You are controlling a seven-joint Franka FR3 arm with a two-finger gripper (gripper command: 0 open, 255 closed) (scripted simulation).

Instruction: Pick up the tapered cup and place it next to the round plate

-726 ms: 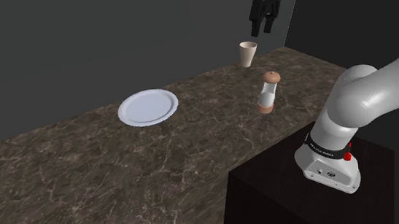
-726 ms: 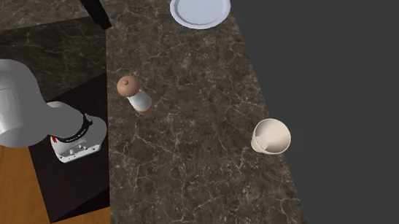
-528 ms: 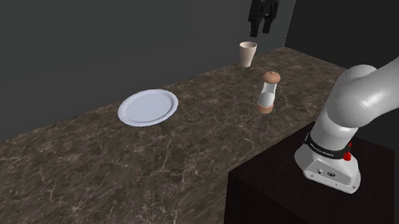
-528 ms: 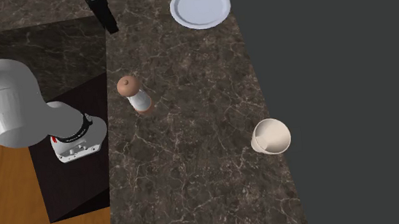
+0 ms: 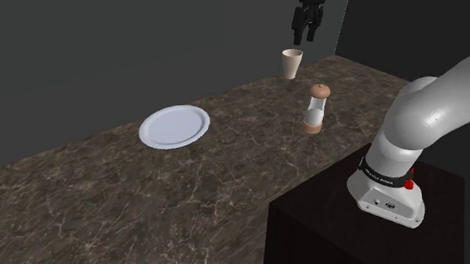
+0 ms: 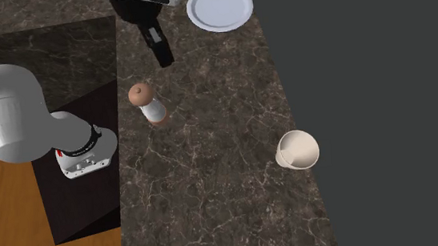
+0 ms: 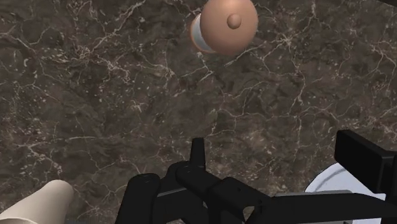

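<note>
The tapered cup (image 5: 292, 63), cream-coloured, stands upright near the back edge of the dark marble counter (image 5: 127, 204); its open mouth shows in the second exterior view (image 6: 297, 150). The round white plate (image 5: 174, 126) lies well away from it, toward the shoulder view's left (image 6: 219, 6). My black gripper (image 5: 306, 28) hangs open high above the counter, empty, touching nothing (image 6: 159, 50). From the wrist, the cup (image 7: 38, 203) shows on one side of the gripper (image 7: 280, 159) and the plate (image 7: 337, 188) on the other.
A brown-topped pepper mill (image 5: 314, 109) stands upright between the cup and the stand (image 6: 148, 104), ahead of the fingers in the wrist view (image 7: 226, 27). A dark wall (image 5: 132, 49) rises behind the counter. The dark stand (image 5: 336, 231) borders the counter's near side, with wooden floor (image 6: 17, 230) beside it.
The gripper has come down slightly in the shoulder view and swung further out over the counter toward the pepper mill in the second exterior view. It stays open; cup, plate and mill have not moved.
</note>
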